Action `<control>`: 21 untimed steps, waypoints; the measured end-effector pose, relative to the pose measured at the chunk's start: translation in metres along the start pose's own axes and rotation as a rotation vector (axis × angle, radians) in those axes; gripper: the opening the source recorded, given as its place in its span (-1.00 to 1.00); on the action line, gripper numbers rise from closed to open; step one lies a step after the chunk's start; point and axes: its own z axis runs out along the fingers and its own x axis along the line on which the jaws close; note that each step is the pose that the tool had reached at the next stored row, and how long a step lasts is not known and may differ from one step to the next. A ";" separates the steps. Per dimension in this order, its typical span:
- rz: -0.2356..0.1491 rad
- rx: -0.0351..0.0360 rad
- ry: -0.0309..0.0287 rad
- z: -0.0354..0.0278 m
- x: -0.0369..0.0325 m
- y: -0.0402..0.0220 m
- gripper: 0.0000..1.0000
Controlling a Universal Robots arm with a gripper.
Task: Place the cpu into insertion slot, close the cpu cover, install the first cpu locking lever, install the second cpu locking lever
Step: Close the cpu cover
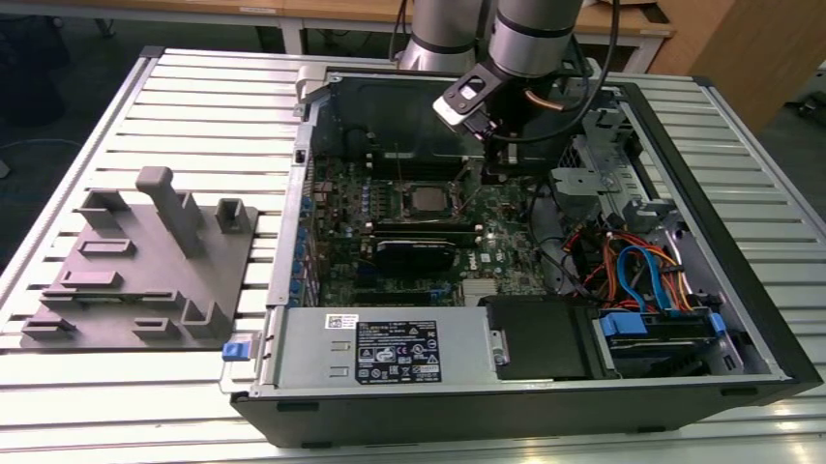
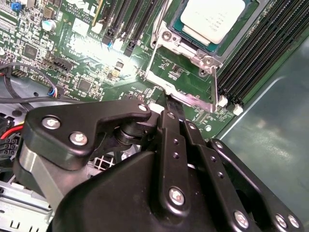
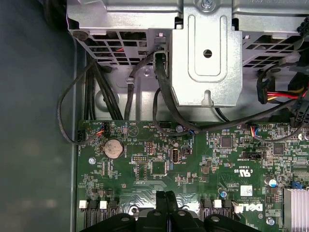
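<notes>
The cpu lies flat in the insertion slot, its silver-grey top showing; in the exterior view the cpu is at the middle of the green board. The cpu cover stands open, tilted away from the socket, with green board showing through its window. A thin lever rod runs along the cover's side. My gripper is shut with nothing between its fingers, and its tip touches the cover's outer edge. In the first wrist view the gripper points at the board. In the exterior view the gripper hangs just to the right of the socket.
Long black memory slots flank the socket. A black card lies below the socket in the exterior view, near the power supply. A metal drive cage and cables crowd the case's right. A grey fixture sits on the table's left.
</notes>
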 end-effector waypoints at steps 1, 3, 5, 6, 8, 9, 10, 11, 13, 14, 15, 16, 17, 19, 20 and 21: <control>0.000 0.0000 0.0000 0.0000 0.0000 -0.0002 -0.80; 0.000 0.0000 0.0000 0.0000 0.0000 -0.0006 -0.80; 0.000 0.0000 0.0000 0.0000 0.0000 -0.0034 -0.80; 0.000 0.0000 0.0000 -0.0001 -0.0001 -0.0063 -0.80; 0.000 0.0000 0.0000 -0.0001 -0.0001 -0.0066 -0.80; 0.000 0.0000 0.0000 -0.0001 -0.0001 -0.0069 -0.80; 0.000 0.0000 -0.0001 -0.0001 -0.0001 -0.0071 -0.80; 0.000 0.0000 -0.0001 -0.0001 -0.0001 -0.0073 -0.80; 0.000 0.0000 0.0000 -0.0001 -0.0001 -0.0078 -0.80; 0.000 0.0000 0.0000 -0.0001 -0.0001 -0.0081 -0.80; 0.000 0.0000 0.0000 -0.0001 -0.0001 -0.0083 -0.80; 0.000 0.0000 0.0000 -0.0001 -0.0001 -0.0085 -0.80; 0.000 0.0000 0.0000 -0.0001 -0.0001 -0.0088 -0.80; 0.000 0.0000 0.0000 -0.0001 -0.0001 -0.0093 -0.80; 0.000 0.0000 0.0000 -0.0002 -0.0001 -0.0096 -0.80; 0.000 0.0000 0.0000 -0.0002 -0.0001 -0.0098 -0.80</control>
